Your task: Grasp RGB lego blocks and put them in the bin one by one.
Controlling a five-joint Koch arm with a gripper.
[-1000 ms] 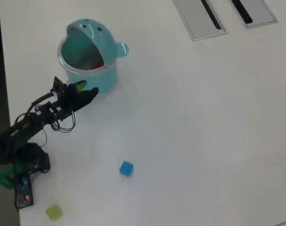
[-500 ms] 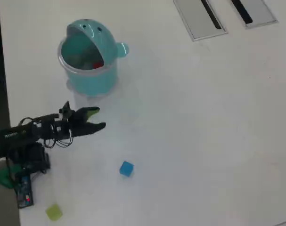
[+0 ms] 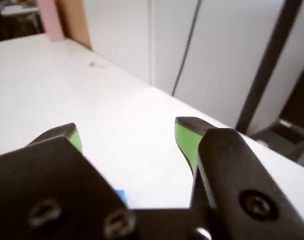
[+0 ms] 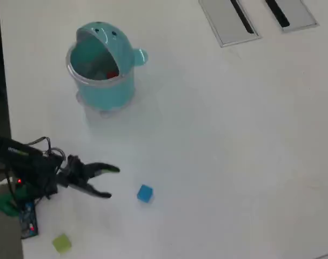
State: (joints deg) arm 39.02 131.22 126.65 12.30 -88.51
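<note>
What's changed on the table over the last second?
The gripper swung away from the bin down the overhead view and now sits open beside the blue block, holding nothing. The blue block, the yellow-green block, the bin and the red block inside it stayed put.

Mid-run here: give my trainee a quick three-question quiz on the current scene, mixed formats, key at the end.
1. True or false: the pincer is open and empty.
2. Which block lies nearest the pincer? A) blue block B) yellow-green block
3. Fill in: a red block shows inside the ___.

Key: 1 true; 2 A; 3 bin.
</note>
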